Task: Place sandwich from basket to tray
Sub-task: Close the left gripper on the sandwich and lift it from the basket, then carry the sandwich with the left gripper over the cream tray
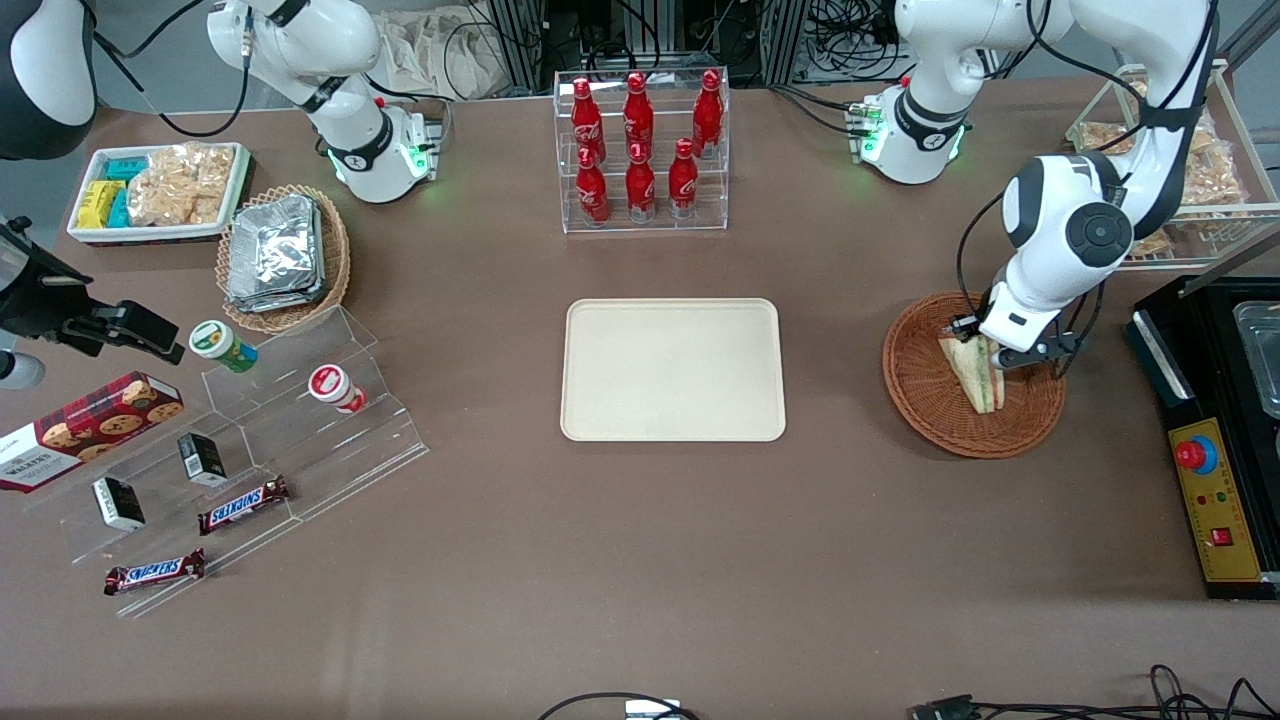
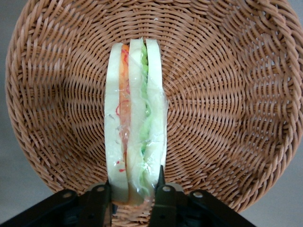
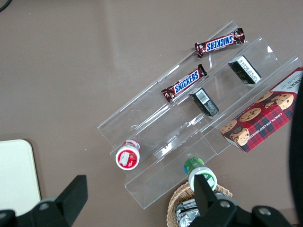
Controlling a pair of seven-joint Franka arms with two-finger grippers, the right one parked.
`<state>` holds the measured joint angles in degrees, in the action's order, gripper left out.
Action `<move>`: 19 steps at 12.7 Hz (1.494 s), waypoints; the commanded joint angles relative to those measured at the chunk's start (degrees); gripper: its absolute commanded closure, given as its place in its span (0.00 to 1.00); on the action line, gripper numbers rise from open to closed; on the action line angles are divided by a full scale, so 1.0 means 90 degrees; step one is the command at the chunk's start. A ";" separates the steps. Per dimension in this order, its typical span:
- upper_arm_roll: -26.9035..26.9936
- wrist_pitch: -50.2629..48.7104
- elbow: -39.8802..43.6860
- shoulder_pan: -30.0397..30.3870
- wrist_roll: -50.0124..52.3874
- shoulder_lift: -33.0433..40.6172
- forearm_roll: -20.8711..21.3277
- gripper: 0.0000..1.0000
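**One grasp set, transfer not started**

Zero progress on delivery so far: sandwich (image 2: 135,118) in the wicker basket (image 2: 227,94), standing on edge with the cut face up, orange-red and green filling showing between the bread slices. Gripper (image 2: 132,194) down inside the basket, fingers (image 2: 100,201) either side of the wedge's near end and touching the bread, so judged pinching the sandwich, or at least closed to contact. Cannot tell squeeze firmness. No sign of lift in the wrist view; front view shows the wedge (image 1: 975,372) low in the basket (image 1: 925,400) directly under the gripper (image 1: 1000,360).

Tray (image 1: 672,370) bare, well apart from the gripper, toward the parked arm's end of the table.

Done, as judged: approach, descent, fingers on the wedge.
Left: lift clear of the basket rim, carry sideways to the tray, lower, release.

Risk note: soft bread in thin film, grip on one end only, so likely to sag or slip during the carry.
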<state>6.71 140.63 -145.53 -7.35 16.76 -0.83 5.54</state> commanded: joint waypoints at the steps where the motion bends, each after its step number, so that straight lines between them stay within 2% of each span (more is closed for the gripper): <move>1: 0.0055 -0.0349 -0.0012 -0.0052 -0.0017 0.0403 0.0117 0.84; 3: 0.0026 -0.1285 0.0328 -0.0062 -0.0017 0.1017 0.0108 0.84; 5: -0.0004 -0.2737 0.1311 -0.0091 -0.0027 0.1380 0.0107 0.84; 8: -0.0168 -0.5228 0.3818 -0.0169 -0.0299 0.0983 -0.0019 0.83; 10: -0.0539 -0.6246 0.5109 -0.0179 -0.0261 0.0505 -0.0039 0.83; 12: -0.1211 -0.6611 0.5826 -0.0179 -0.0019 0.0133 -0.0126 0.78; 15: -0.2684 -0.6612 0.6529 -0.0189 0.0898 -0.0637 -0.0225 0.78; 18: -0.4237 -0.6535 0.7242 -0.0267 0.2380 -0.1798 -0.0098 0.78; 19: -0.4580 -0.6495 0.7389 -0.0335 0.2685 -0.2140 0.0212 0.78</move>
<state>-29.42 83.68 -85.78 -9.81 35.60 -12.40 4.26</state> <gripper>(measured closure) 0.780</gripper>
